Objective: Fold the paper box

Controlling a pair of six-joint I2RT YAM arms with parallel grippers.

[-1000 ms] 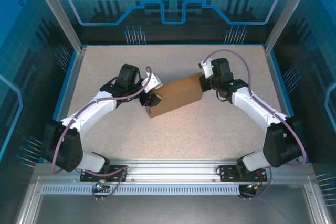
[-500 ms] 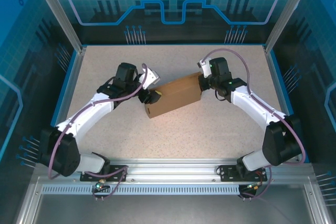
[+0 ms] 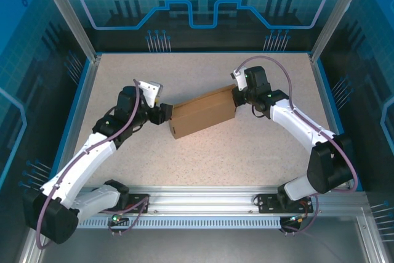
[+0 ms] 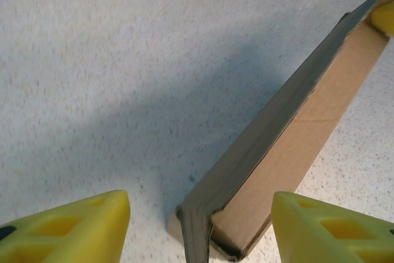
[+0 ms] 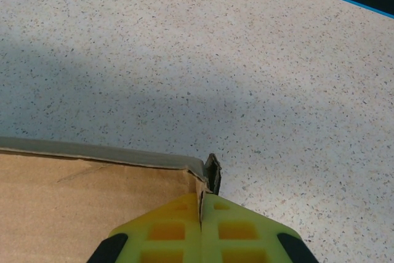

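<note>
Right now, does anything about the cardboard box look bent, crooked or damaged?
Yes. The paper box sits skewed on the table, and the corner at its left end looks creased and slightly gaping. At the other end, a bent tab sticks out beside the shut right gripper.

No legible text or markings anywhere

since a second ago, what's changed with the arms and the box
The left gripper drew back leftward from the left end of the box, its arm swinging out. Its jaws are open, with the box corner between them but clear of both fingers. The box has not visibly shifted, and the right gripper stays shut on its right corner.
</note>
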